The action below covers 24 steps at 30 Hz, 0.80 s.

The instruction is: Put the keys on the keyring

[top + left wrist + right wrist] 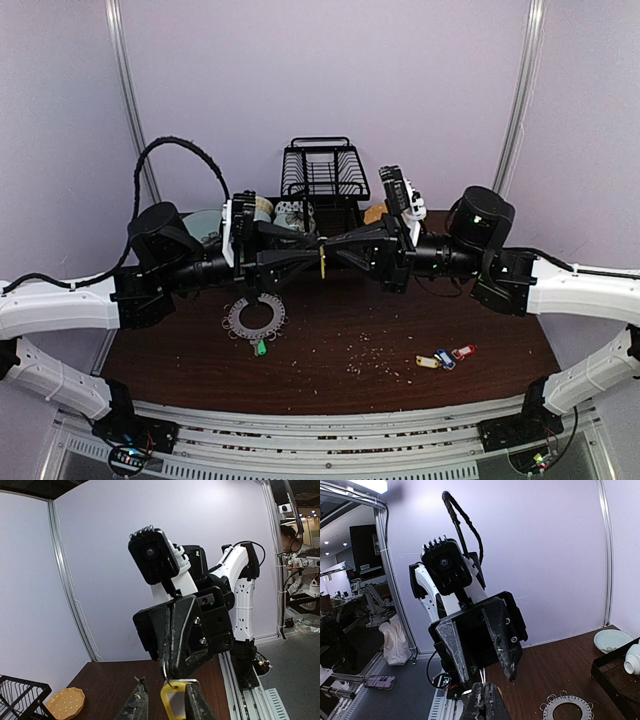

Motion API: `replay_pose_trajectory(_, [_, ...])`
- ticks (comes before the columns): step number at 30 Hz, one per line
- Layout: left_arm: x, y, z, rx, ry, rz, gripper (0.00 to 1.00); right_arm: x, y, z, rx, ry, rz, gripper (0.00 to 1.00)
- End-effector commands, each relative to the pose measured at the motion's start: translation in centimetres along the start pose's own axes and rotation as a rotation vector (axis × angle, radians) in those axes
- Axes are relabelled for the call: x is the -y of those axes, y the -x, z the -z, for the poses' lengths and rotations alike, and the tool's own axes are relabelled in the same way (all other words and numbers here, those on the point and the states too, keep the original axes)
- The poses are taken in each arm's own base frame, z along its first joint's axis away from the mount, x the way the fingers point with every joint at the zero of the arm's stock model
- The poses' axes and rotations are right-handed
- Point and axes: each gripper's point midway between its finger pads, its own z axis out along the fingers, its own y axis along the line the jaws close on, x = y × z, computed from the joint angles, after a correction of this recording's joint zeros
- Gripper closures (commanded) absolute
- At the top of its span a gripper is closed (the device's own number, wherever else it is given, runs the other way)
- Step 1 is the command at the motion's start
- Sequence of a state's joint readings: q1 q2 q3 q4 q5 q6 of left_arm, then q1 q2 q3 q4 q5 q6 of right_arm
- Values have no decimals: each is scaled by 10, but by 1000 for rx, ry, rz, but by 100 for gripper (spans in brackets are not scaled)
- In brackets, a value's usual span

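Note:
Both grippers meet in mid-air above the table's centre. My right gripper (pixel 332 250) (pixel 485 692) is shut on the thin metal ring of a yellow-tagged key (pixel 322 262) that hangs below it. My left gripper (pixel 312 252) (pixel 166 690) is open, and the yellow tag (pixel 172 702) sits between its fingers, against the right one. The keyring (pixel 255 317) (pixel 567 707) lies flat on the table at left centre, with a green-tagged key (pixel 261 347) at its near edge. Yellow (pixel 427 362), blue (pixel 445 359) and red (pixel 463 352) tagged keys lie together at the right front.
A black wire rack (pixel 322 175) stands at the back centre, with an orange scalloped plate (pixel 375 213) (pixel 65 703) beside it. A pale green plate (pixel 205 225) (pixel 612 640) lies at the back left. Crumbs (pixel 370 350) are scattered over the brown table.

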<state>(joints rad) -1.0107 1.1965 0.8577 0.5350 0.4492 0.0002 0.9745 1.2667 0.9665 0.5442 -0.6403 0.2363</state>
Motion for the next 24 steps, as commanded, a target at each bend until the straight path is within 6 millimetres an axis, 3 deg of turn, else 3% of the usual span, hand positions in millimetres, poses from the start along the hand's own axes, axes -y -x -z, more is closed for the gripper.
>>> replay_pose_trajectory(1, [-6,5,8,4,50,-37,62,-7,16,9,68,31,-3,100])
replay_pose_trajectory(5, [-26,-3,20,-63,187,-46,45,1,12,15,57,-3,-14,100])
replay_pose_trajectory(9, [-73,-35,41,-241,469,24,31,14,6,26,24,-81,0,100])
replay_pose_trajectory(12, [-133,-100,90,-529,774,194,27,23,0,36,-15,-157,18,100])
replay_pose_trajectory(15, [-166,-157,151,-760,989,370,23,27,-6,48,-46,-209,41,100])
replay_pose_trajectory(17, [-176,-181,179,-853,1054,426,22,26,-9,55,-50,-224,48,100])
replay_pose_trajectory(19, [-180,-203,194,-920,1069,442,20,24,-12,61,-46,-229,50,100])
replay_pose_trajectory(24, [-173,-263,202,-1116,1007,434,20,20,-20,70,-48,-229,44,100])
